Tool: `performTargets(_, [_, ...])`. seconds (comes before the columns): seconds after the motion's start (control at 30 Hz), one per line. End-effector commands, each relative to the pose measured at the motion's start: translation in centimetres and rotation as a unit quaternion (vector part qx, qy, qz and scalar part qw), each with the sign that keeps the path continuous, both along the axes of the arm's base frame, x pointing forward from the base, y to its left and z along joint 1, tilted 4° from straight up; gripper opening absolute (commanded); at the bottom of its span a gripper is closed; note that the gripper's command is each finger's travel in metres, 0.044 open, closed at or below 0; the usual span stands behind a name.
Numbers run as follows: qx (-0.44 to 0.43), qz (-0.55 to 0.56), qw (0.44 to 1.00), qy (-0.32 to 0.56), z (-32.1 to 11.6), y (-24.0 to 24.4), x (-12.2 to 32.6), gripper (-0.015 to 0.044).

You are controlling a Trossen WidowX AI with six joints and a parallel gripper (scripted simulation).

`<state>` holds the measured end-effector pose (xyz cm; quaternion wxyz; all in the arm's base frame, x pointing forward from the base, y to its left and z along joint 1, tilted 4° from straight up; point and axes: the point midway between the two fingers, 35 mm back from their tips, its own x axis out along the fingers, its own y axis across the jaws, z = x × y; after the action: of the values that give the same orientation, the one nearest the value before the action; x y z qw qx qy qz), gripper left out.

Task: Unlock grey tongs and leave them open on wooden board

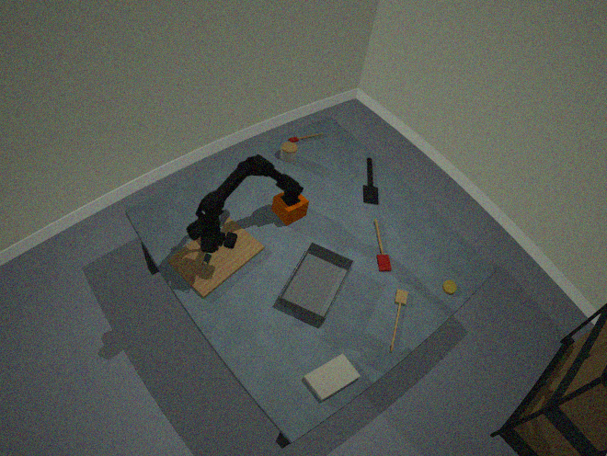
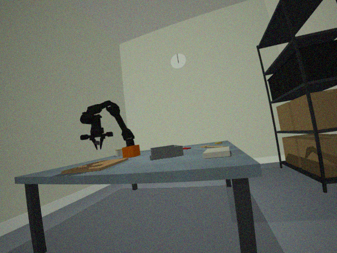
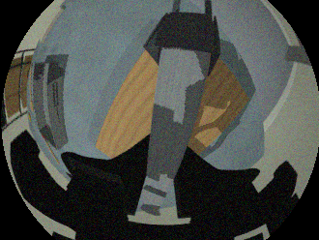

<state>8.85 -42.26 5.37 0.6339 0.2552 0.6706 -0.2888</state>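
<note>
My gripper [image 2: 98,147] points down above the wooden board [image 1: 241,251] [image 2: 112,163] [image 3: 128,116], clear of its surface. It is shut on the grey tongs [image 3: 166,135], whose long grey body runs up the middle of the wrist view. In the top view only a small end of the tongs [image 1: 207,258] shows below the gripper; in the exterior view they are seen nearly end-on. The frames do not show clearly whether their arms are locked or spread, or which way their tips point. The roasting tin [image 1: 298,313] [image 2: 166,152] has nothing across it.
The orange base [image 1: 289,215] [image 2: 131,151] stands behind the board. A white block [image 1: 331,377] [image 2: 217,152] lies beyond the tin. A red spatula [image 1: 383,262], a black spatula [image 1: 371,194], a wooden spatula [image 1: 401,297] and a yellow disc [image 1: 449,287] lie to the right. A pale pot [image 1: 288,153] stands at the back.
</note>
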Motion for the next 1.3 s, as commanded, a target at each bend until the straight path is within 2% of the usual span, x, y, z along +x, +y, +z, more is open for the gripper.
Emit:
performTargets(0.0, [-0.006, 0.012, 1.000, 0.001, 0.4, -0.3, 0.0, -0.0150])
performTargets(0.23, [-0.017, 0.007, 1.000, -0.014, 0.5, -0.5, 0.1, -0.0150])
performTargets(0.73, [-0.124, -0.025, 0.981, -0.144, 1.8, -1.9, 0.0, -0.0150])
performTargets(1.27, [-0.239, -0.026, 0.933, -0.267, 4.6, -2.0, -0.5, -0.0150])
